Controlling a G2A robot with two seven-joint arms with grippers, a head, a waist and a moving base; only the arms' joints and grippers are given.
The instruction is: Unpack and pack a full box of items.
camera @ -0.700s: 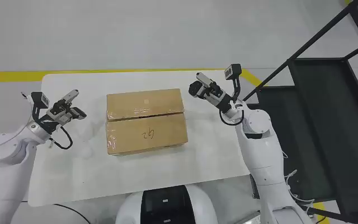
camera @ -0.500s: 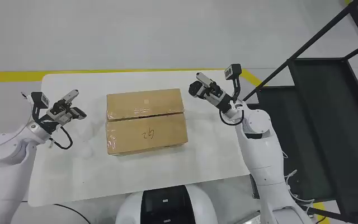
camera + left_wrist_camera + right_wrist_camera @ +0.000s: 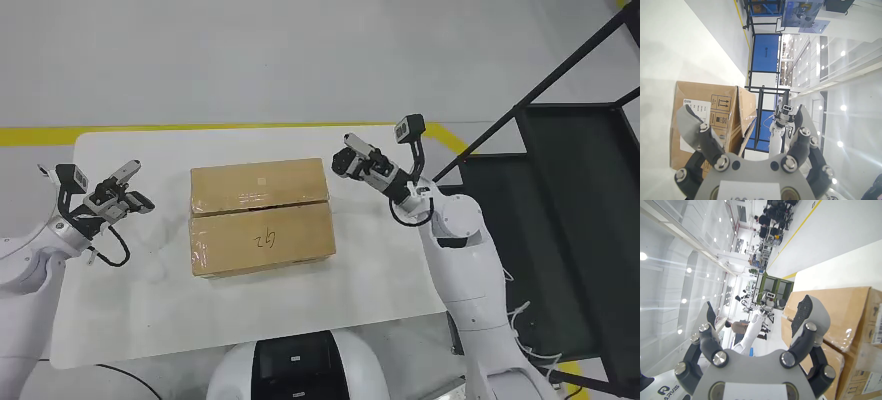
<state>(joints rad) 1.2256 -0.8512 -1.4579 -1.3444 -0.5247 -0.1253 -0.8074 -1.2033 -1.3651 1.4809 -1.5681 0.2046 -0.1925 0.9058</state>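
My right tool [image 3: 345, 160] has edged a little closer to the cardboard box [image 3: 262, 218] and now hangs just beside its far right corner, fingers spread wide, gripping nothing. My left tool [image 3: 137, 186] has kept its place over the left part of the table [image 3: 130, 300], apart from the box's left end, and it too is released and empty. The box sits in the middle of the table between my two tools, top flaps folded down, clear tape at its ends.
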